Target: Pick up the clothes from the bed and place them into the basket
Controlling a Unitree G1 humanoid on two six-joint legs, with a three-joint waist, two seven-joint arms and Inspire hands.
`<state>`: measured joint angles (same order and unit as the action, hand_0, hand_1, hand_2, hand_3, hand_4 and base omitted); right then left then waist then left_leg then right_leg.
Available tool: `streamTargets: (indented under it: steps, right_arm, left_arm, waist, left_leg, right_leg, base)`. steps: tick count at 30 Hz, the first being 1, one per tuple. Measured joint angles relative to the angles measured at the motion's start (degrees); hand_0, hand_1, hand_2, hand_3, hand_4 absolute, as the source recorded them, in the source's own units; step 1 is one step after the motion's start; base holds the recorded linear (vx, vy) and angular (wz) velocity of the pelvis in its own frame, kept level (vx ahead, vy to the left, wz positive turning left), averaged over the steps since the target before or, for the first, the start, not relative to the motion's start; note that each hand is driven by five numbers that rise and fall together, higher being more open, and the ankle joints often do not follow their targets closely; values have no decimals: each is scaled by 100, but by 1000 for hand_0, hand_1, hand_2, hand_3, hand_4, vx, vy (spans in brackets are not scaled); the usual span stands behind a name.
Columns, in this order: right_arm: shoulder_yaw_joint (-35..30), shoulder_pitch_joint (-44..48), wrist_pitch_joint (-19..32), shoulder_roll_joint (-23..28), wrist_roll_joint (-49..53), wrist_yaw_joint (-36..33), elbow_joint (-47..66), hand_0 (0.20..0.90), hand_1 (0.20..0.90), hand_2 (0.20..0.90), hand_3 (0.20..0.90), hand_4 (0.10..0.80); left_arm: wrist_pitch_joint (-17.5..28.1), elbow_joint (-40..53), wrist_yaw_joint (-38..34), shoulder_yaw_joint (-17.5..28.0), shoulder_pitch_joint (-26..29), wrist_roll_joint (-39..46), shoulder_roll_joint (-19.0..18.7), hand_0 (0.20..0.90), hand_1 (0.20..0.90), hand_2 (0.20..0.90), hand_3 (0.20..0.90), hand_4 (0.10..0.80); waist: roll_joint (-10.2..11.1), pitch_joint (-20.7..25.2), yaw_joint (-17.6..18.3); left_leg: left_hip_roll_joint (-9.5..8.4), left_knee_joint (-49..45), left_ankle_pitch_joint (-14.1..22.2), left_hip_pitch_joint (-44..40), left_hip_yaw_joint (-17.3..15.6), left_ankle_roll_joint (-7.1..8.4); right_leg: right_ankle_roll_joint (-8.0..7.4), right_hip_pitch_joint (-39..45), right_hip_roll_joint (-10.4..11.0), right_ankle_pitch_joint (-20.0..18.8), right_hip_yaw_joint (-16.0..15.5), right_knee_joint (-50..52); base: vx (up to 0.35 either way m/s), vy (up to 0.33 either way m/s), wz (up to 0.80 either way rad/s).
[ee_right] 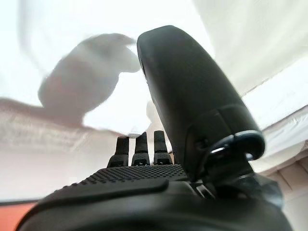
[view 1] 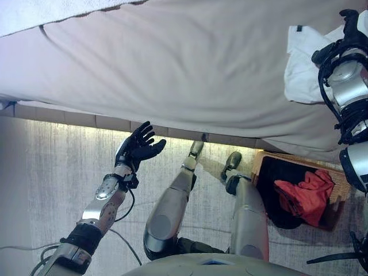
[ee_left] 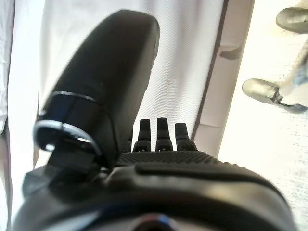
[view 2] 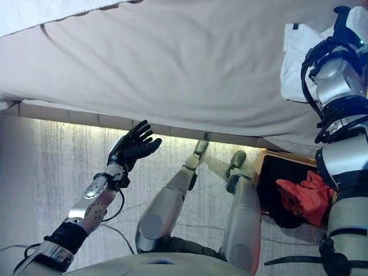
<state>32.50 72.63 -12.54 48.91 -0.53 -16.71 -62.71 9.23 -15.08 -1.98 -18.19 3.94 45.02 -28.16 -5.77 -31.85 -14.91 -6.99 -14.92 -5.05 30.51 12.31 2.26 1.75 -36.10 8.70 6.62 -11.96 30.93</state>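
Right hand (ee_right: pixel 159 192) reaches out over the bed (view 1: pixel 172 69) at the upper right of the head views; its wrist view shows the fingers (ee_right: pixel 140 144) straight and the thumb standing free, holding nothing, with a white garment (view 1: pixel 302 69) just past them. That garment lies crumpled on the grey sheet near the bed's right edge. It looks light, limp and thin, so it should bunch easily and will probably drape and trail when lifted. A raised fold near its middle seems the best place to pinch, rather than a flat edge that would slide on the sheet. Below it, at the lower right, a basket (view 1: pixel 339 184) on the floor already holds a red garment (view 1: pixel 305 195). Left hand (view 1: pixel 138 148) hangs spread and empty over the floor, left of centre.
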Motion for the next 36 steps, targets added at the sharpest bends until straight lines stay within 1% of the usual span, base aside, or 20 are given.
streamTargets:
  steps: [1,4,6,9,15,16,17,18,19,21,26,27,28,30,33,36]
  right_arm:
    - [0,18,-26,16,10,78,0,900,900,900,900,800]
    - [0,69,-51,124,95,361,-2,900,900,900,900,800]
    - [0,82,-69,153,117,533,-2,900,900,900,900,800]
    - [-3,231,-180,198,113,755,-4,900,900,900,900,800]
    - [-23,460,-399,410,174,1535,-100,900,900,900,900,800]
    - [-23,461,-403,430,188,1603,-110,818,818,818,804,704]
    - [-24,476,-404,436,239,1656,-127,665,665,665,625,525]
    - [-32,509,-404,436,290,1706,-154,385,385,385,299,199]
    - [-37,558,-403,436,361,1723,-196,300,300,300,200,100]
    - [-87,698,-397,443,508,1777,-380,300,300,300,200,100]
    - [-201,548,-314,492,621,1787,-481,300,300,300,200,100]
    - [-201,467,-273,488,626,1739,-480,300,300,300,200,100]
    - [-201,355,-235,477,627,1699,-479,300,300,300,200,100]
    - [-202,119,-230,430,628,1614,-479,300,300,300,200,100]
    - [-214,-137,-226,424,625,1458,-456,300,300,300,200,100]
    - [-276,-336,-155,425,621,1320,-416,300,300,300,200,100]
  left_arm:
    - [19,140,2,7,-91,12,-65,900,900,900,900,800]
    - [70,450,4,18,-207,106,-217,900,900,900,900,800]
    - [97,541,4,56,-239,114,-243,900,900,900,900,800]
    - [95,620,1,57,-276,124,-309,900,900,900,900,800]
    - [96,966,6,63,-356,134,-426,900,900,900,900,800]
    - [97,1003,7,64,-363,135,-444,900,900,900,900,800]
    - [98,1005,6,70,-366,136,-445,900,900,900,900,800]
    - [98,1005,6,78,-374,137,-445,900,900,900,900,800]
    - [99,1006,6,82,-380,166,-446,900,900,900,900,800]
    - [100,1007,6,96,-384,229,-446,900,900,900,900,800]
    - [119,1014,4,134,-392,231,-447,900,900,900,900,800]
    - [129,1012,8,133,-392,231,-447,900,900,900,900,800]
    - [148,995,8,133,-391,231,-445,900,900,900,900,800]
    - [240,977,9,126,-397,231,-441,900,900,900,900,800]
    - [345,981,11,127,-385,231,-443,900,900,900,900,800]
    - [348,956,10,122,-375,233,-430,900,900,900,900,800]
  waist:
    - [-1,0,-3]
    - [-29,-14,-63]
    - [-34,-16,-98]
    - [-34,-16,-104]
    - [-33,-15,-111]
    - [-33,-15,-114]
    - [-33,-14,-112]
    - [-33,-14,-111]
    - [-35,-13,-111]
    - [-34,-12,-104]
    - [-34,-11,-80]
    - [-34,-11,-71]
    - [-34,-11,-60]
    - [-34,-11,-43]
    - [-33,-11,-8]
    - [-22,-18,126]
  left_leg:
    - [-34,-107,42,151,3,29]
    - [-100,-368,86,572,49,17]
    - [-120,-557,147,813,58,42]
    - [-123,-754,176,1067,70,35]
    - [-87,-887,186,1272,133,26]
    - [-85,-886,186,1274,135,26]
    - [-81,-888,186,1274,135,26]
    - [-72,-885,186,1275,133,26]
    - [-53,-880,186,1281,118,26]
    - [-26,-894,186,1300,67,26]
    - [-29,-1003,193,1279,-12,12]
    - [-30,-1039,191,1258,-39,-35]
    - [-31,-1107,232,1222,-69,-77]
    - [-29,-1179,322,1076,-115,-145]
    - [-28,-1171,391,826,-208,-191]
    - [-28,-1202,474,499,-332,-241]
  right_leg:
    - [-16,-142,39,50,0,114]
    - [-10,-505,90,80,-12,329]
    - [27,-709,113,108,-25,460]
    - [29,-910,111,112,-35,573]
    - [31,-1060,100,117,-85,605]
    - [31,-1060,97,117,-85,602]
    - [31,-1060,93,117,-84,585]
    - [31,-1060,81,117,-81,561]
    - [30,-1059,60,117,-76,528]
    - [30,-1058,47,116,-72,510]
    - [30,-1021,39,113,-4,530]
    - [31,-992,40,109,13,531]
    - [81,-927,40,74,16,530]
    - [90,-753,37,41,39,504]
    - [87,-505,38,37,98,438]
    - [89,-172,27,30,211,350]
  base:
    - [-33,-56,16]
    - [-31,-47,16]
    - [-37,-40,10]
    - [-46,-37,3]
    - [-40,-22,5]
    - [-52,6,2]
    - [-56,11,-4]
    - [-63,14,-9]
    - [-63,14,-14]
    - [-67,27,-10]
    - [-53,38,-4]
    - [-46,67,-9]
    - [-51,88,-10]
    - [-41,106,-10]
    - [-21,130,-14]
    - [-21,146,-21]
